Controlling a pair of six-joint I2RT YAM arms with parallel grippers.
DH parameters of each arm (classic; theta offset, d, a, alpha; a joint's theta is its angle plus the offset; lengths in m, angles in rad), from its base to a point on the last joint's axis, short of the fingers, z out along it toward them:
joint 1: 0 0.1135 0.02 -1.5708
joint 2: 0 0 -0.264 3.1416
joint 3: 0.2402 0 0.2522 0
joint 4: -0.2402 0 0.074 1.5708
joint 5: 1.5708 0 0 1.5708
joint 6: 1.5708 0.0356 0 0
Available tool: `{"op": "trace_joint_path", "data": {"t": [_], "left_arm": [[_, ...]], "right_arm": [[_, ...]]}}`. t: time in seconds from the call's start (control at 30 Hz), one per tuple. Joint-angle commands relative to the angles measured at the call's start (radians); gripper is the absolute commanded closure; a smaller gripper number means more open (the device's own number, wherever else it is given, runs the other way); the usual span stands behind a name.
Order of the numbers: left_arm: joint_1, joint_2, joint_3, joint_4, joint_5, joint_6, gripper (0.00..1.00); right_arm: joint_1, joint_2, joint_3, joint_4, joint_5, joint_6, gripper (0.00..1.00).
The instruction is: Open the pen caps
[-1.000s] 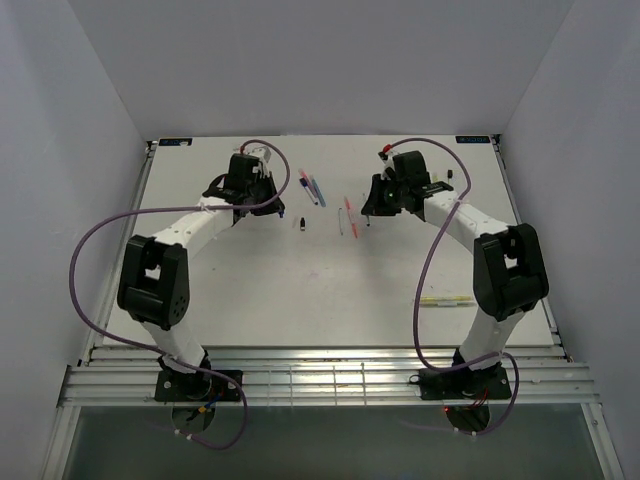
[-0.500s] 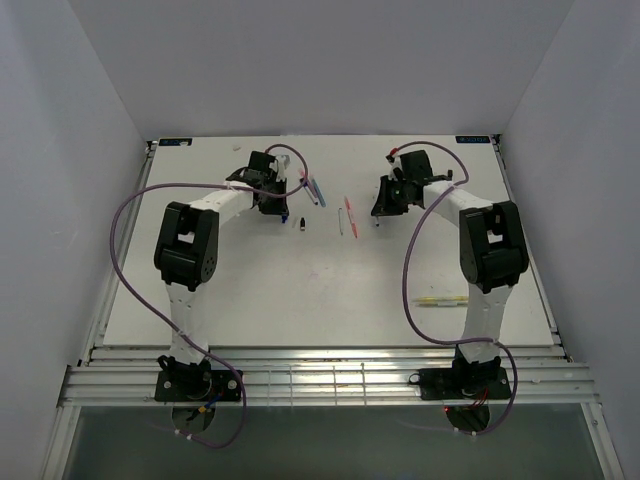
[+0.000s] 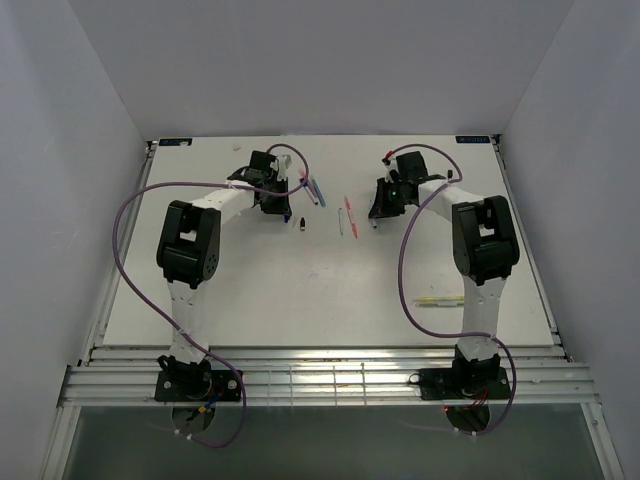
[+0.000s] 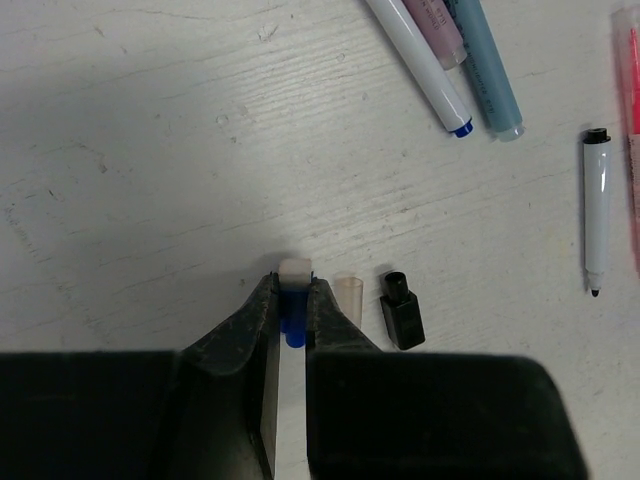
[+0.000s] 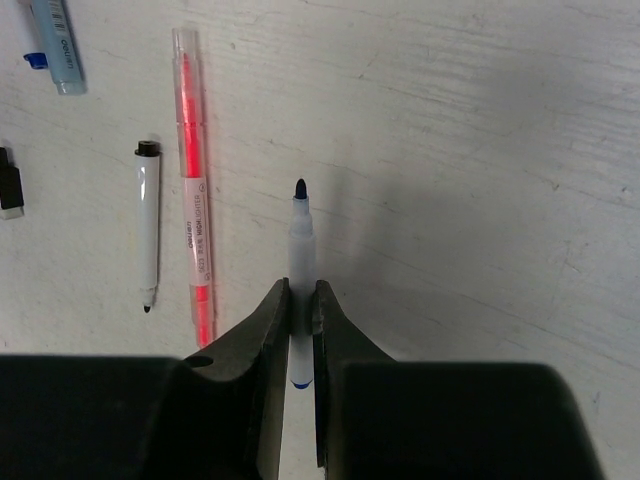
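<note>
Our left gripper (image 4: 294, 290) is clenching a blue cap (image 4: 292, 322) just left of the loose black cap (image 4: 401, 310), while our right gripper (image 5: 301, 292) is grasping the bared pen (image 5: 300, 235) beside the red pen (image 5: 195, 240), tip pointing far. Over the last second both have been dipping toward the far table (image 3: 300, 290). We are therefore judging this pen opened and both pieces ready for setting down.

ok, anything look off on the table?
Nothing damaged or spilled. A loose black cap and a pale cap lie by the left gripper, which pinches a blue-and-white cap. The right gripper holds an uncapped pen. A white pen lies uncapped. All fits the task.
</note>
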Motion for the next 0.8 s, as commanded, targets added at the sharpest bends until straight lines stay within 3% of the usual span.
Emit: {"op": "trace_joint_path", "data": {"t": [0.0, 0.53, 0.77], "left_arm": [[0.005, -0.011, -0.007, -0.004, 0.024, -0.015, 0.82], [0.005, -0.054, -0.103, 0.022, 0.110, -0.063, 0.67], [0.006, -0.074, -0.119, 0.025, 0.104, -0.077, 0.59]], "right_arm": [[-0.004, 0.018, 0.053, 0.014, -0.018, -0.001, 0.92], [0.042, 0.073, 0.087, 0.017, -0.037, 0.025, 0.91], [0.057, 0.076, 0.087, 0.034, -0.068, 0.044, 0.82]]}}
